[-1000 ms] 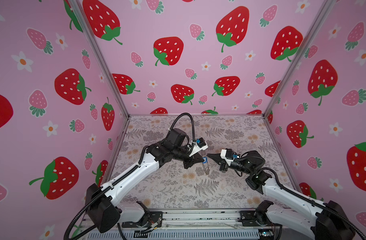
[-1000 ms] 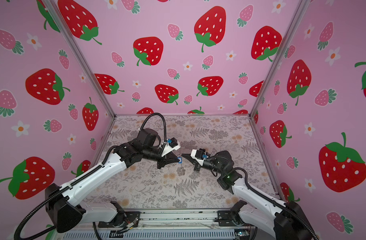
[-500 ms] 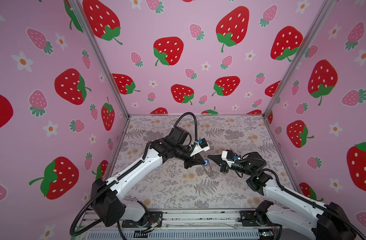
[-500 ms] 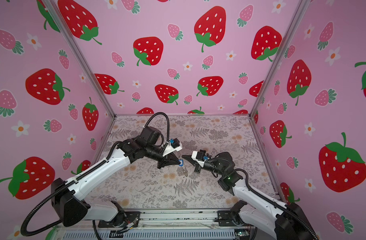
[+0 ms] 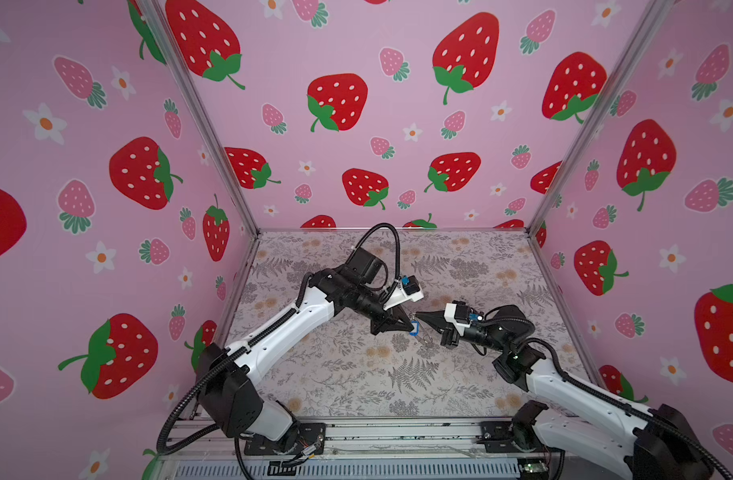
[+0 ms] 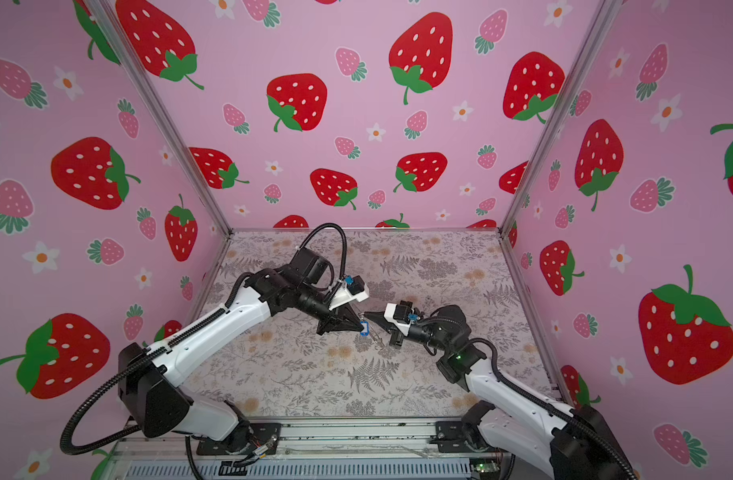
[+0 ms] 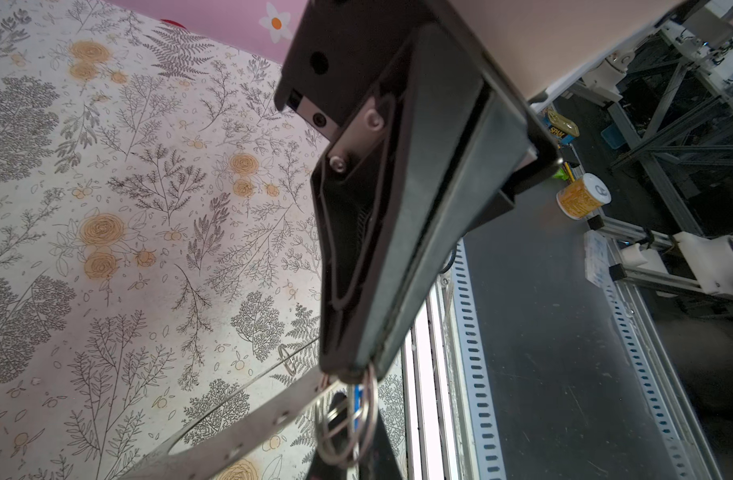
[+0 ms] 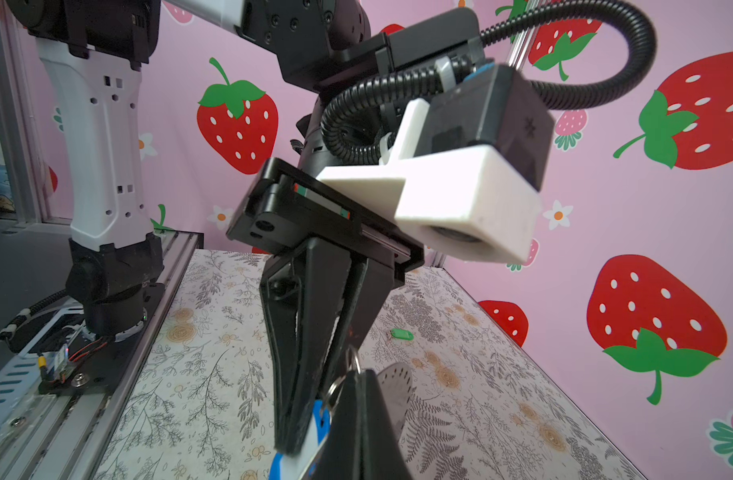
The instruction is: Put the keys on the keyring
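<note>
— What is the left gripper (image 5: 410, 327) doing?

— It is reaching in over the tabletop (image 5: 356, 374) with its jaws pressing tight together on the blue key (image 5: 414, 329). They are pinching the plastic head right at their tip, so the blue key is hanging in the air, clear of the tabletop.

— And the right gripper (image 5: 419, 316)?

— It is pointing straight at the blue key from the opposite side, its tip sitting just beside it. Its jaws are sitting fully closed as well, and they are gripping the keyring (image 7: 373, 407), whose thin grey wire loops are standing just beside the blue key.

— Is the keyring touching the blue key?

— In the left wrist view the loops are crossing in front of the blue key, and both wrist views are showing them close together. I cannot tell whether the blue key is threading onto the keyring or only resting against it.

— Anything else near the blue key?

— A flat grey strip (image 7: 248, 428) with small holes is running up to the blue key in the left wrist view. I cannot tell whether it is belonging to the keyring.

— Where is the green key (image 8: 401, 333)?

— It is lying flat on the tabletop, well apart from the blue key, beyond the left gripper as the right wrist camera is looking. Only that view is showing it.
</note>
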Controlling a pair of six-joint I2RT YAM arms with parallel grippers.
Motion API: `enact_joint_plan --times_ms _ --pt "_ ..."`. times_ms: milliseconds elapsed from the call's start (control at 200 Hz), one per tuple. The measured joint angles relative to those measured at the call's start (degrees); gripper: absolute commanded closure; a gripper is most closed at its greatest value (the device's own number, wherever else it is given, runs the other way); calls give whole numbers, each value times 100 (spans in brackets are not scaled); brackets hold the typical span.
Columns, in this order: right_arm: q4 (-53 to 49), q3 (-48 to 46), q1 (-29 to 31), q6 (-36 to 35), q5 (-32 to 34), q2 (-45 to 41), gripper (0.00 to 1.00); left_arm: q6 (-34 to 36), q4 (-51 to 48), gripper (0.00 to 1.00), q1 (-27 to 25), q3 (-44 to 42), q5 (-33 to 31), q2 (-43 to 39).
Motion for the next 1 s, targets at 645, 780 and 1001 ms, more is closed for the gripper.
enact_joint_plan --times_ms 645,780,1001 --pt "0 -111 -35 -7 2 -74 100 -118 420 69 129 -439 -538 -756" --pt "2 -122 -37 -9 -2 -74 100 -212 922 69 190 -706 -688 -1163" --pt "0 -122 -37 -9 -111 -68 100 -326 1534 69 192 -918 -654 -1285"
